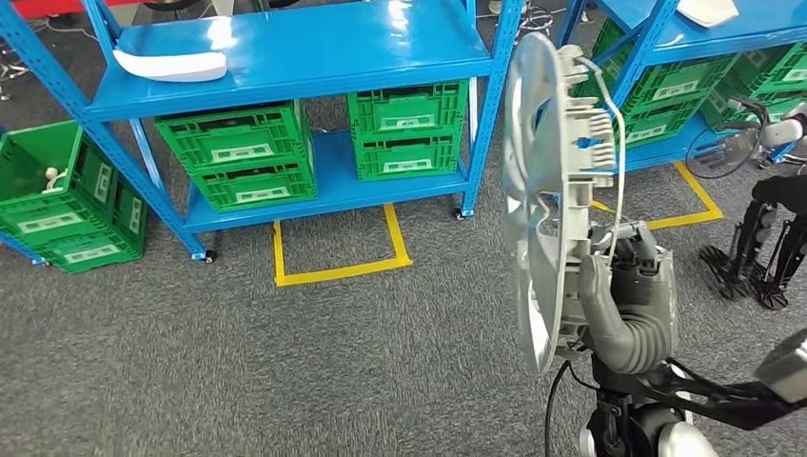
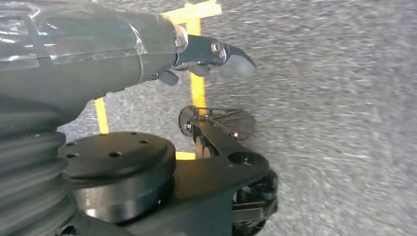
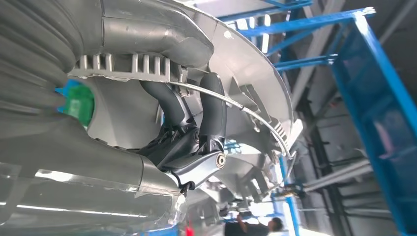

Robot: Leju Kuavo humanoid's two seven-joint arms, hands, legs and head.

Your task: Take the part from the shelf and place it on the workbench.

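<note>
Silver-grey curved plastic part point(image 1: 531, 190), ribbed on its back, held upright on edge in my right hand point(image 1: 623, 305).

My right hand's fingers point(image 3: 211, 105) wrap a rib of the part, clamped on it above grey carpet point(image 1: 285, 362), in front of the blue metal shelf point(image 1: 305, 57) holding green plastic crates point(image 1: 238, 152). My left hand point(image 2: 206, 56) hangs over the carpet; I cannot tell whether its fingers are apart or together.

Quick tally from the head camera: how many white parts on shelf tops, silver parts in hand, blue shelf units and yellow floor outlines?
White parts on shelf tops: 2
Silver part held by right robot hand: 1
Blue shelf units: 2
Yellow floor outlines: 2
Total: 7
</note>
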